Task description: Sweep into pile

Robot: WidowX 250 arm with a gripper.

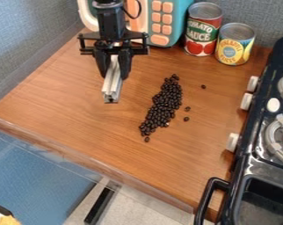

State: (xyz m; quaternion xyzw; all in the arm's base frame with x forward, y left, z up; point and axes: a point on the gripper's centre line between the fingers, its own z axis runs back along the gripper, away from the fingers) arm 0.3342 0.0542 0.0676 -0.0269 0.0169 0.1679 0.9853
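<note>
1. Centrally, we find the dark beans (163,103), small, rounded and glossy, in a long, uneven band on the brown, wood-grained counter (67,94).
2. We count three loose beans just beside the band, on the side facing the stove (241,169); another lies at its near end.
3. We record the black, angular claw (113,77) above the counter, clamped on a pale, grooved bar (111,83), likely extruded metal. The bar hangs at a slant, apart from the beans.
4. Behind, we log two ribbed-rim cylindrical cans, one red-labelled (203,28) and one yellow-labelled (235,44), near a teal toy (180,19) with rounded peach buttons.
5. We note the stove's glossy black body and smooth white knobs.
</note>
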